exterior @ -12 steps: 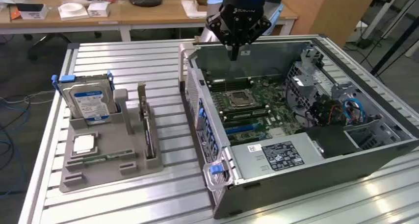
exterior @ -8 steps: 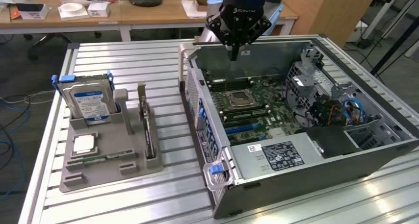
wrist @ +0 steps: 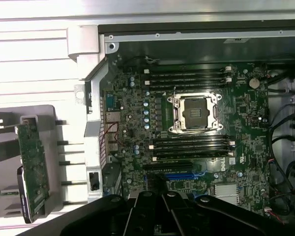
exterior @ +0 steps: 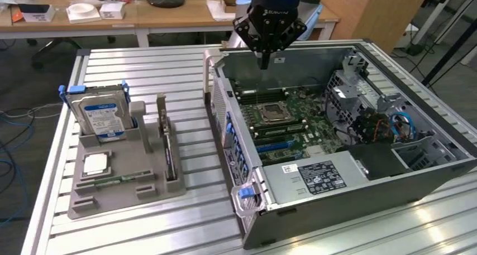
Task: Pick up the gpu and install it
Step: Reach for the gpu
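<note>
The gpu (exterior: 165, 138), a thin circuit card, stands on edge in a slot of the gray holder (exterior: 111, 196) toward the exterior view's left. It sits just beside the upright hard drive (exterior: 100, 112), and nothing touches it. The wrist view shows its green face and a silver bracket (wrist: 22, 196) at one end.

The card looks light and stiff but fragile. The bare upper edge seems the place to pinch, clear of the components on its face and of the contact edge seated in the slot. A board this thin, gripped off-centre, could tilt between the fingers.

To the exterior view's right of the holder lies the open case (exterior: 320, 221). Its motherboard (exterior: 287, 121) is exposed, with the CPU socket (exterior: 270, 114) near the middle and a blue slot (exterior: 277, 145) lower in the frame.

The gripper (exterior: 262, 61) hangs over the case's motherboard at upper centre of the frame. Its fingers are pressed together on nothing, well apart from the card. Holder and case rest on a slatted metal table (exterior: 149, 232).
</note>
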{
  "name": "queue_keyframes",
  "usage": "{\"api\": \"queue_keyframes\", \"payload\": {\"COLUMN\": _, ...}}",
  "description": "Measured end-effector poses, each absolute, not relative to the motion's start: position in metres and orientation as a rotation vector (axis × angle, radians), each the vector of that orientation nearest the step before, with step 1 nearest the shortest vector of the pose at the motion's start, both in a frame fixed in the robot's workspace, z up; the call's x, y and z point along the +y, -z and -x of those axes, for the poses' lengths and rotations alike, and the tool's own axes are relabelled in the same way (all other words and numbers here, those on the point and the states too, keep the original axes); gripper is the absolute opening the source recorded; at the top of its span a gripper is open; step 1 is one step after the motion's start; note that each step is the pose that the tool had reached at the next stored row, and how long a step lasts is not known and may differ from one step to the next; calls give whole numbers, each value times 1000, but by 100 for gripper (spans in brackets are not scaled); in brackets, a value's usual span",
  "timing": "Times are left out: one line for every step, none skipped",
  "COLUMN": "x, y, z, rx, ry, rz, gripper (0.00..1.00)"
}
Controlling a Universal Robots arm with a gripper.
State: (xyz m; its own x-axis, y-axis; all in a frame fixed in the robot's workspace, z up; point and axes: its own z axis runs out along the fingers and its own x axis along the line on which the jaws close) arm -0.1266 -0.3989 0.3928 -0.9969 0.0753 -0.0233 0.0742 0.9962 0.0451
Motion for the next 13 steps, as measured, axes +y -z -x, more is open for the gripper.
{"api": "queue_keyframes", "payload": {"x": -399, "y": -393, "z": 127, "rx": 3114, "ry": -69, "rz": -117, "gripper": 11}}
{"api": "queue_keyframes", "payload": {"x": -399, "y": -393, "z": 128, "rx": 3114, "ry": -69, "rz": -117, "gripper": 11}}
{"api": "queue_keyframes", "payload": {"x": -399, "y": -393, "z": 129, "rx": 3114, "ry": -69, "rz": -117, "gripper": 11}}
{"api": "queue_keyframes", "payload": {"x": -399, "y": -393, "z": 130, "rx": 3114, "ry": -69, "rz": -117, "gripper": 11}}
{"api": "queue_keyframes", "payload": {"x": -399, "y": -393, "z": 131, "rx": 3114, "ry": -69, "rz": -117, "gripper": 11}}
{"api": "queue_keyframes", "payload": {"x": -399, "y": -393, "z": 132, "rx": 3114, "ry": -69, "rz": -117, "gripper": 11}}
{"api": "queue_keyframes", "payload": {"x": -399, "y": -393, "z": 132, "rx": 3114, "ry": -69, "rz": -116, "gripper": 11}}
{"api": "queue_keyframes", "payload": {"x": -399, "y": -392, "z": 132, "rx": 3114, "ry": -69, "rz": -117, "gripper": 11}}
{"api": "queue_keyframes", "payload": {"x": -399, "y": -392, "z": 133, "rx": 3114, "ry": -69, "rz": -117, "gripper": 11}}
{"api": "queue_keyframes", "payload": {"x": -399, "y": -392, "z": 133, "rx": 3114, "ry": -69, "rz": -117, "gripper": 11}}
{"api": "queue_keyframes", "payload": {"x": -399, "y": -392, "z": 133, "rx": 3114, "ry": -69, "rz": -117, "gripper": 11}}
{"api": "queue_keyframes", "payload": {"x": -399, "y": -392, "z": 134, "rx": 3114, "ry": -69, "rz": -117, "gripper": 11}}
{"api": "queue_keyframes", "payload": {"x": -399, "y": -392, "z": 134, "rx": 3114, "ry": -69, "rz": -116, "gripper": 11}}
